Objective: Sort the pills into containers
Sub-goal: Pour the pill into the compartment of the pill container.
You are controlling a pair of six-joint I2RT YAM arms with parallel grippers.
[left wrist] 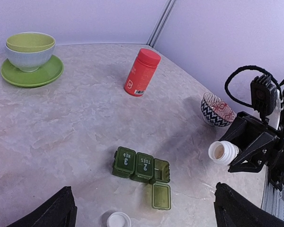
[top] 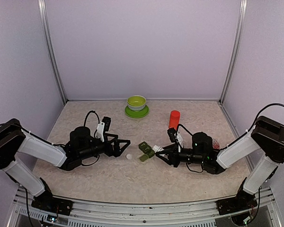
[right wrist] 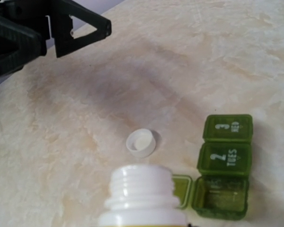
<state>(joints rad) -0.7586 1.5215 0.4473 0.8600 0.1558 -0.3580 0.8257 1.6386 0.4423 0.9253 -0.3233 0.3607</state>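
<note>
Lavender walls [top: 142, 47] close in a beige, marble-veined table [top: 109, 179], matte and mottled. All positions are referenced to the containers [left wrist: 142, 166].

- Left gripper [top: 122, 147]: fingers spread wide, holding nothing, near the strip on the cap's side.
- Right gripper [top: 164, 151]: fingers clamped on a white bottle [left wrist: 223, 152]. It is smooth plastic with a ribbed threaded neck, uncapped and tipped over, its mouth toward the strip's open end, just beside it.
- Red bottle [left wrist: 141, 72]: glossy cylinder, upright, well beyond the strip toward the back wall.
- Containers: dark green translucent strip of three square cells. Two lids are down (3 WED, 2 TUES). The end cell is open, its lid [left wrist: 161, 196] flipped flat. No pill seen inside.
- Cap [right wrist: 141, 143]: white disc, between the strip and the left gripper.

Risks, as I judge them:
- The bottle mouth is nearly as wide as a cell, so a steep tilt could dump many pills.
- Strays could roll across the table.
- The neck could nudge the light, unheld strip.
</note>
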